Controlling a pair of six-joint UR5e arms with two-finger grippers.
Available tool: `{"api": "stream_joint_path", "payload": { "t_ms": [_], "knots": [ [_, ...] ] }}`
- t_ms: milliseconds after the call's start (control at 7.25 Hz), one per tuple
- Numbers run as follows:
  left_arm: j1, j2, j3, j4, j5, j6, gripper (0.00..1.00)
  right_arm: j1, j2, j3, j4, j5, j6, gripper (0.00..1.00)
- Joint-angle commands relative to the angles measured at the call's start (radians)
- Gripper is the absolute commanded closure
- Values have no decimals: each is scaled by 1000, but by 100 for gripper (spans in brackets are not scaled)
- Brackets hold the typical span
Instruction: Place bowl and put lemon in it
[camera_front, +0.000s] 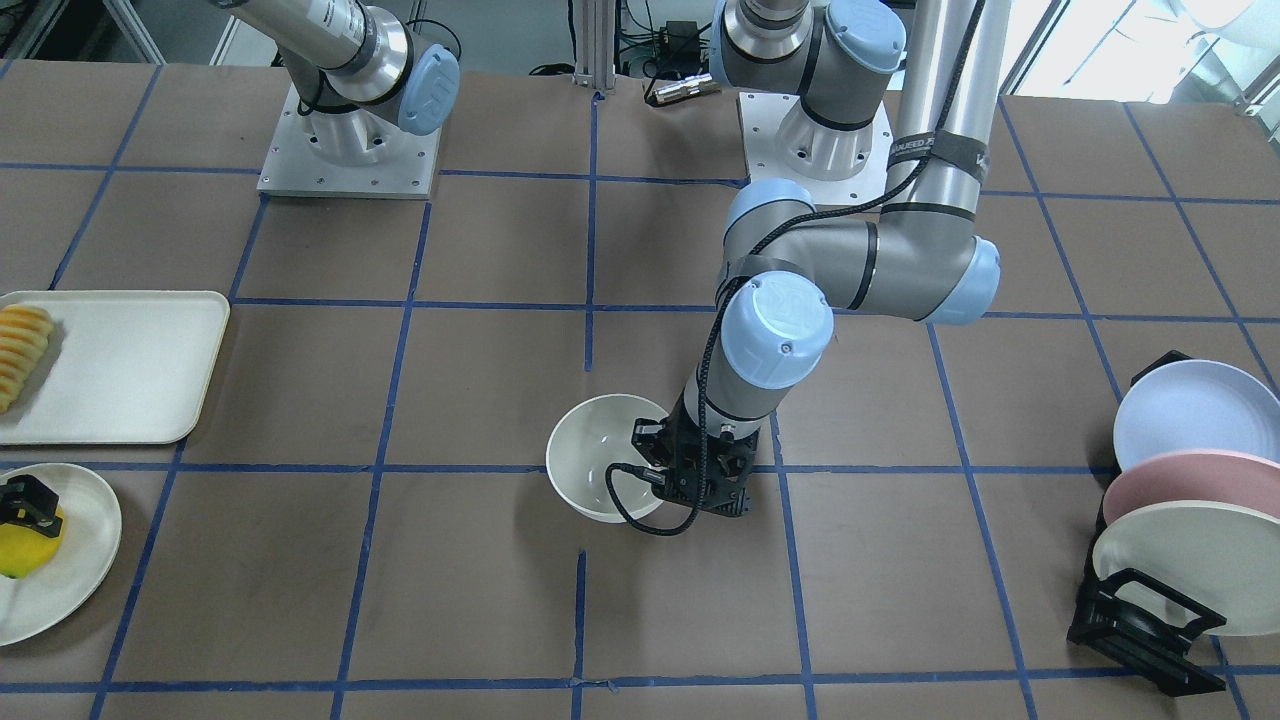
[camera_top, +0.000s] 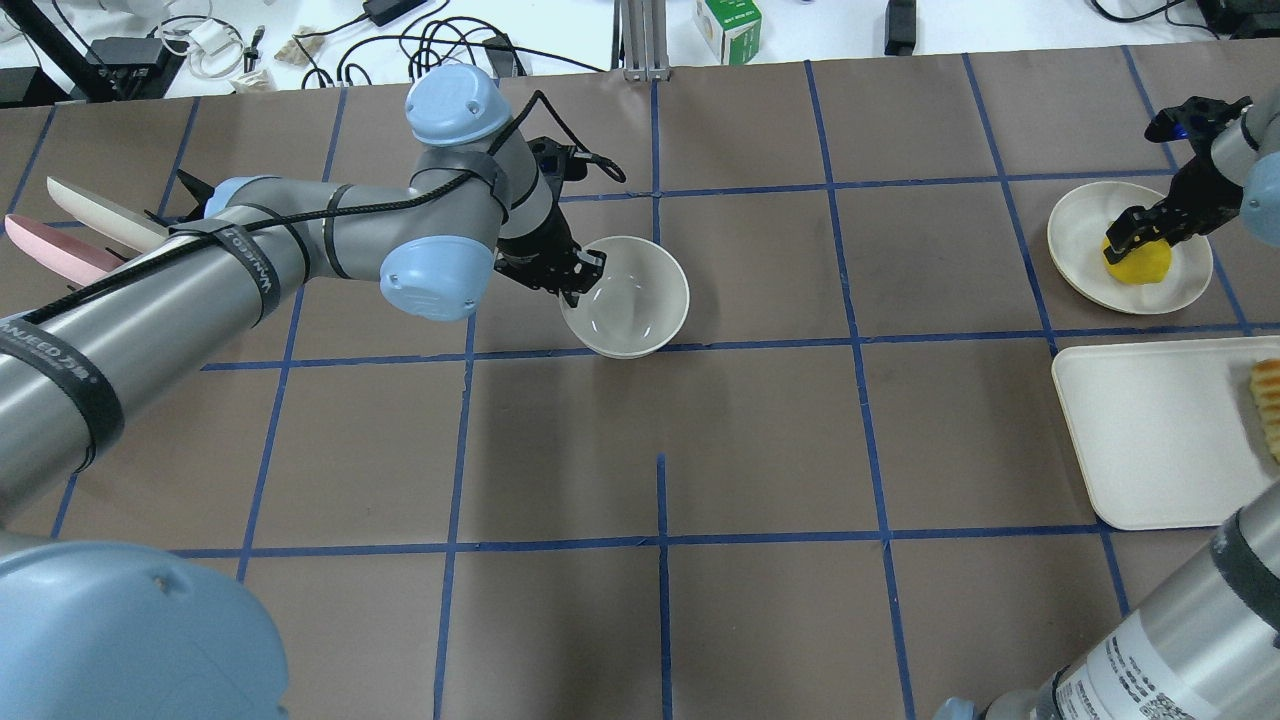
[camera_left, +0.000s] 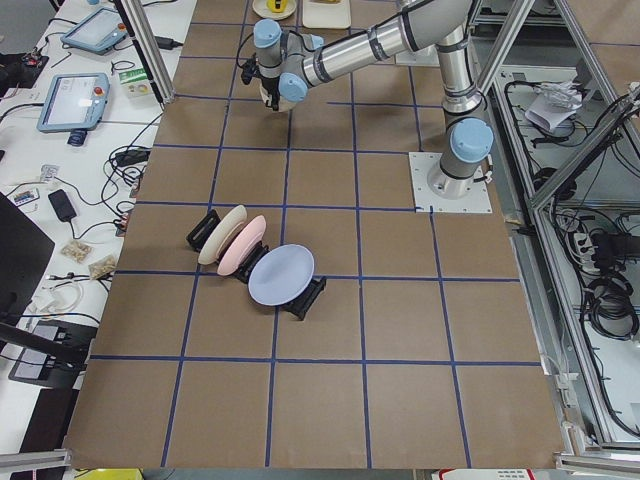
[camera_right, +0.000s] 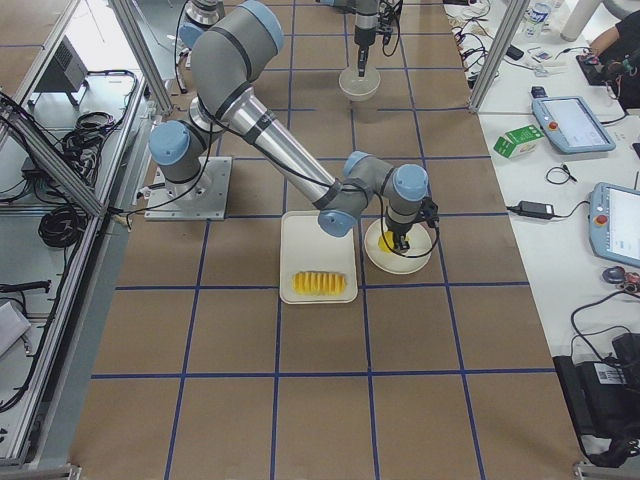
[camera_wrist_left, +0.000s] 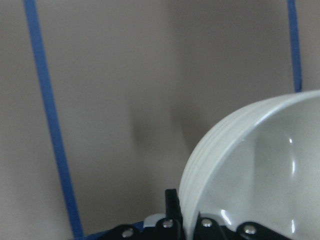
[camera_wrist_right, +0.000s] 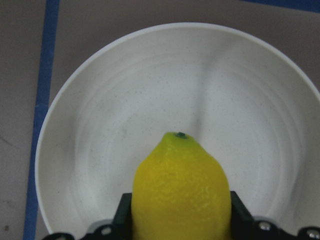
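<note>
The off-white bowl (camera_top: 632, 300) sits near the table's middle and also shows in the front view (camera_front: 598, 455). My left gripper (camera_top: 577, 283) is shut on its rim, one finger inside and one outside, as the left wrist view (camera_wrist_left: 186, 220) shows beside the bowl (camera_wrist_left: 260, 165). The yellow lemon (camera_top: 1137, 264) lies on a flat cream plate (camera_top: 1085, 228) at the far right. My right gripper (camera_top: 1128, 243) is shut on the lemon (camera_wrist_right: 180, 190), a pad on each side, over the plate (camera_wrist_right: 150, 90).
A cream rectangular tray (camera_top: 1150, 440) with a ridged, golden-brown bread roll lies next to the plate. A black rack of upright plates (camera_front: 1180, 500) stands at the table's left end, behind my left arm.
</note>
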Motion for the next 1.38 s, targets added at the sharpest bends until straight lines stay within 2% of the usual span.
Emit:
{"api": "stream_joint_path", "payload": {
  "t_ms": [0,138,276,414,690,828,1103,1241],
  "knots": [
    [-21,-3,-20,5,-4,-23,100,5,-35,0,30,-31,39,100],
    [-21,-4,-43,6,-6,-20,100,14,-77,2,85,-19,102,100],
    [-21,-10,-48,34,-10,-26,64,43,-116,2,134,-17,145,100],
    [-21,-28,-50,80,-12,-33,19,84,-149,2,168,-19,196,100],
    [-15,-27,-41,117,-14,-52,2,199,-232,2,260,-17,402,100],
    [3,3,-27,80,11,-31,0,265,-253,3,278,-17,490,100],
    [112,91,27,-94,46,2,0,391,-255,2,278,-14,698,100],
    [125,144,85,-230,125,8,0,460,-256,2,277,-13,795,100]
  ]
}}
